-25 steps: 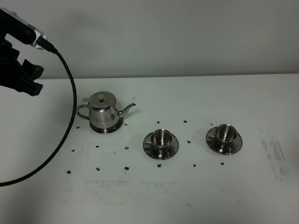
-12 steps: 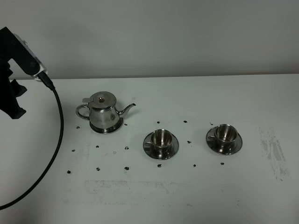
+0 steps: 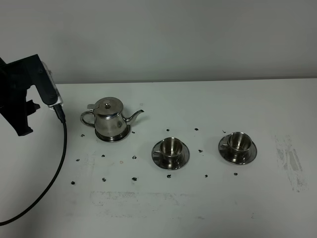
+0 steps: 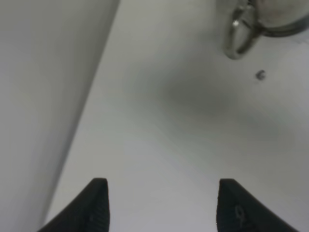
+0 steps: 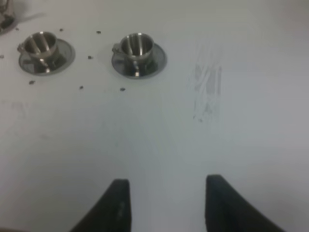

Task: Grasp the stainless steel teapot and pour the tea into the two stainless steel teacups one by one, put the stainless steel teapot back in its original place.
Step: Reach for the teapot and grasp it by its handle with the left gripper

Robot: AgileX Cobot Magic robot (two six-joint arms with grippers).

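Left gripper (image 4: 164,207) stands spread in its wrist view. Its two black fingertips (image 4: 99,208) are well apart, with only bare white table (image 4: 159,145) between them, so it is pinching nothing. Beyond the fingertips and off to one side, the loop handle of the teapot (image 4: 239,34) shows, blurred, with a sliver of the pot's base behind it. A dark speck (image 4: 260,75) lies on the table just beside the handle. A grey wall (image 4: 38,87) runs along the other side.

Right gripper (image 5: 169,205) is likewise spread in its wrist view, with nothing between the fingers. Well ahead of it stand both cups, each upright on its saucer (image 5: 65,58). The first teacup (image 5: 41,43) and the second teacup (image 5: 136,44) are side by side but apart. Grey scuff marks (image 5: 207,79) streak the table near the second teacup, and more dark specks dot the surface around the saucers.

From the high camera, the left arm (image 3: 20,94) hangs at the left edge of the frame, well apart from the teapot; its jaws cannot be made out from here. A black cable (image 3: 62,153) loops down from it toward the lower left. The teapot (image 3: 110,119) sits upright left of centre on its round steel disc (image 3: 113,139), lid on, spout pointing right. The first teacup (image 3: 172,147) is near the centre, slightly lower in the frame, and the second teacup (image 3: 238,141) is right of centre.
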